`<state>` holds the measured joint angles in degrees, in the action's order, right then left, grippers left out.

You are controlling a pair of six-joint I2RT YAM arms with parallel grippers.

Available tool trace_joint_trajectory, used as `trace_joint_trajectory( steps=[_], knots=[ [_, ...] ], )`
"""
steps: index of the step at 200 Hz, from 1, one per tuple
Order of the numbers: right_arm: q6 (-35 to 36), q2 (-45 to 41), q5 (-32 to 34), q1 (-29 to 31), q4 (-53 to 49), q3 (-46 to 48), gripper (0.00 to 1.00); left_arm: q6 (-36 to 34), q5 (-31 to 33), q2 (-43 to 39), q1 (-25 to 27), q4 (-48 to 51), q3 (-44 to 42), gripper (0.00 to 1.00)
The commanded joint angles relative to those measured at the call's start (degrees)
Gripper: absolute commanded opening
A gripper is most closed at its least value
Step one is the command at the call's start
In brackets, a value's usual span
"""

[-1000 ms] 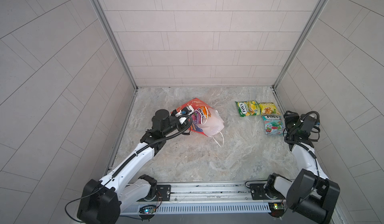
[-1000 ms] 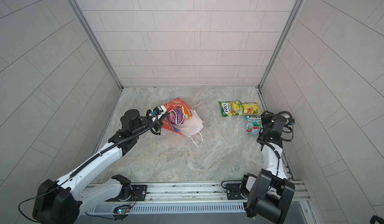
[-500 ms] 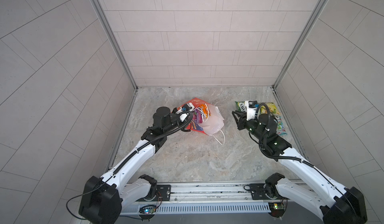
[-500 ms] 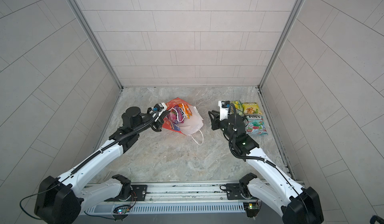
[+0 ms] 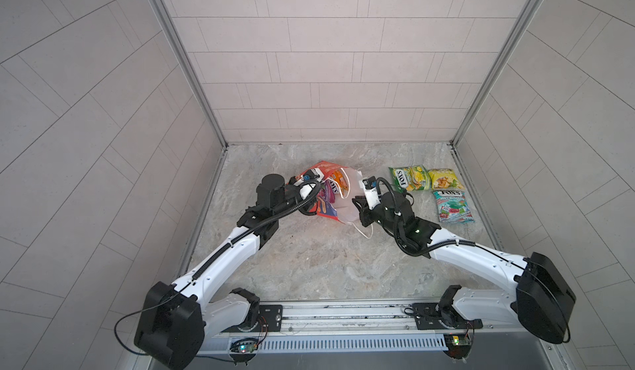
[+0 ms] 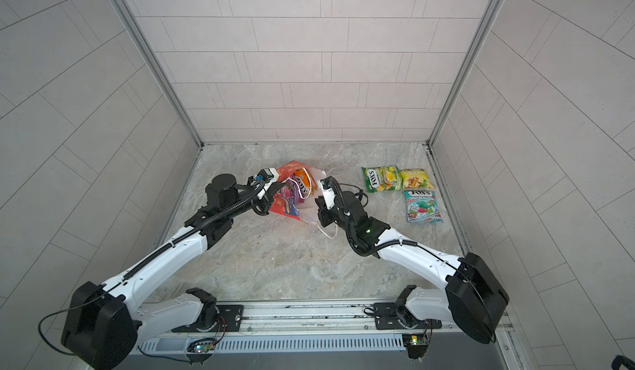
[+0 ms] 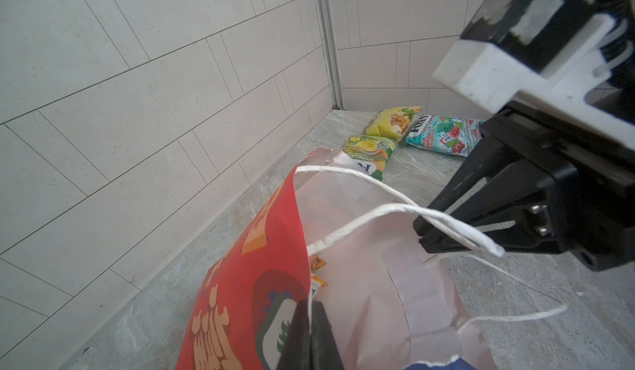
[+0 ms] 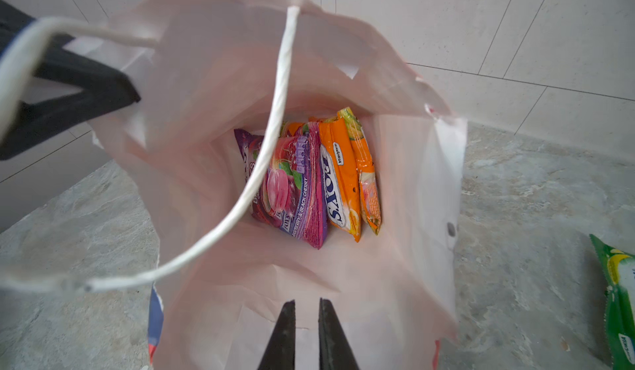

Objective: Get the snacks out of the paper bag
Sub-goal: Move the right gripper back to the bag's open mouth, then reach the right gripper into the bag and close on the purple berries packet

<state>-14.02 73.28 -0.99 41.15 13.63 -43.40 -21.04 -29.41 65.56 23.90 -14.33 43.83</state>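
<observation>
Our right hand sits at the rim of the paper bag, its fingers nearly together; we cannot tell whether it grips. Our left hand is clamped on the bag's red wall. White inside, the bag stands mid-worktop, holding a purple packet and an orange packet. Beyond, to the right, lie a teal packet, a green packet and a yellow packet.

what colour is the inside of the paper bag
paper bag: white inside, tinted pink; best in right wrist view
</observation>
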Motion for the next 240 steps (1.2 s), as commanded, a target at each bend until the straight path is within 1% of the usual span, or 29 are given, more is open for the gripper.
trace_joint_trajectory(
  steps=[1,28,64,113,126,149,185,208,221,240],
  knots=[
    [-0.33,3.69,1.17,0.16,2.37,-2.98,0.13,0.65,-1.23,-0.30,-0.08,-3.67,0.57,0.00],
    [-2.55,7.45,0.36,-0.16,5.41,-3.63,0.13,0.39,-2.00,0.16,-0.04,-3.69,0.59,0.00],
    [-8.56,10.78,-3.40,-2.88,11.59,-2.89,0.12,-1.32,-1.84,-1.61,-0.08,-2.93,-0.50,0.00],
    [-8.63,14.75,-3.19,-3.26,13.61,-4.75,0.14,-1.98,-2.94,-2.91,-0.08,-3.72,-1.49,0.00],
    [-8.28,16.59,-3.36,-3.11,16.72,-4.04,0.16,-1.35,-3.23,-2.52,-0.06,-4.37,-1.31,0.00],
    [-10.19,18.60,-1.16,-2.78,22.04,-1.42,0.19,-0.64,-3.89,-1.85,-0.06,-5.33,-1.33,0.00],
    [-7.96,21.09,1.43,-0.19,33.51,3.65,0.21,-0.21,-3.90,-1.14,-0.08,-5.72,-1.12,0.00],
    [-3.76,22.96,3.54,2.67,38.70,6.21,0.22,-0.06,-4.07,-1.11,-0.08,-5.62,-0.95,0.00],
    [-2.68,24.60,4.34,3.84,40.03,6.59,0.22,0.03,-4.22,-1.00,-0.06,-5.54,-0.90,0.00],
    [-2.99,27.14,4.23,3.97,38.36,4.81,0.22,-0.02,-5.15,-0.71,-0.08,-5.45,-0.76,0.00]
  ],
)
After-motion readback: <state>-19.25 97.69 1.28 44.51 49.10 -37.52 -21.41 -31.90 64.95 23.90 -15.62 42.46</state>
